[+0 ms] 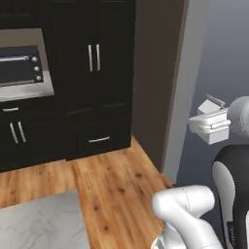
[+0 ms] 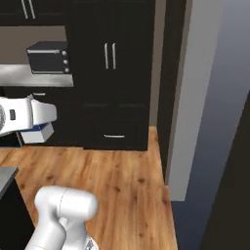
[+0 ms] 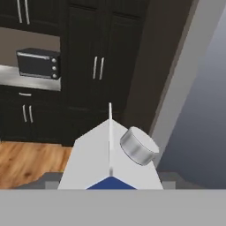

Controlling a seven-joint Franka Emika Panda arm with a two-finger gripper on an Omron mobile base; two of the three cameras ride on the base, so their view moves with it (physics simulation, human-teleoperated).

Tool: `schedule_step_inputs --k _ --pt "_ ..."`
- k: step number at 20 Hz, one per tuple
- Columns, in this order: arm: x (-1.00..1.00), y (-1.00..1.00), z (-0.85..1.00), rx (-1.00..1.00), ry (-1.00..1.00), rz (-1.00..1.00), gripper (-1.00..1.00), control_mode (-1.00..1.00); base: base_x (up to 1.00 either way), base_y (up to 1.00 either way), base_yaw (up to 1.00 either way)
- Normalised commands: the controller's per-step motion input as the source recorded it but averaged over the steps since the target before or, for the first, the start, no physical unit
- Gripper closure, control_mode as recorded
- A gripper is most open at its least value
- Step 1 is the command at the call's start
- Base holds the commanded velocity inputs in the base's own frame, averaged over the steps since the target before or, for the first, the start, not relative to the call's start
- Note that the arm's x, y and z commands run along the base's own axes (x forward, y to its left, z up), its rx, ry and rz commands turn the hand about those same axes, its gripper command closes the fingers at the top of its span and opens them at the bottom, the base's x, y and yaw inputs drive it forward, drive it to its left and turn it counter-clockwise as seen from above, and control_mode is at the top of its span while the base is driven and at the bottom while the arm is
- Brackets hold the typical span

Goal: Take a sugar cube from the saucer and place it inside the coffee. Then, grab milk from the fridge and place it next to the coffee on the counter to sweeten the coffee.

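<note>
Milk (image 3: 110, 159) sits gripped in the jaws, gable and cap toward the cabinets. Judged light, thin-walled, crushable; grip belongs on the flat side panels below the gable.

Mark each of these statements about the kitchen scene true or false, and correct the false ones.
1. The hand holds a milk carton. True.
2. The carton's cap is red. False: it is grey.
3. A toaster oven sits on a counter to the left of the tall black cabinets. True.
4. The floor is tiled in white. False: it is wood planks.
5. The carton's gabled top is white above a dark blue band. True.
</note>
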Motion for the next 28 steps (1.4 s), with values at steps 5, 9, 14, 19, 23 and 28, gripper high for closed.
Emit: schedule_step_inputs --k 5,9,14,19,23,28 --pt "0.00 0.00 0.00 0.00 0.00 0.00 1.00 1.00 1.00 0.00 0.45" --pt "0.00 0.00 0.00 0.00 0.00 0.00 1.00 1.00 1.00 0.00 0.44" --pt "0.00 0.00 0.00 0.00 0.00 0.00 1.00 1.00 1.00 -0.02 0.44" --pt "0.00 0.00 0.00 0.00 0.00 0.00 1.00 1.00 1.00 0.00 0.44" --pt "0.00 0.00 0.00 0.00 0.00 0.00 1.00 1.00 1.00 0.00 0.44" --pt "0.00 0.00 0.00 0.00 0.00 0.00 1.00 1.00 1.00 0.00 0.43"
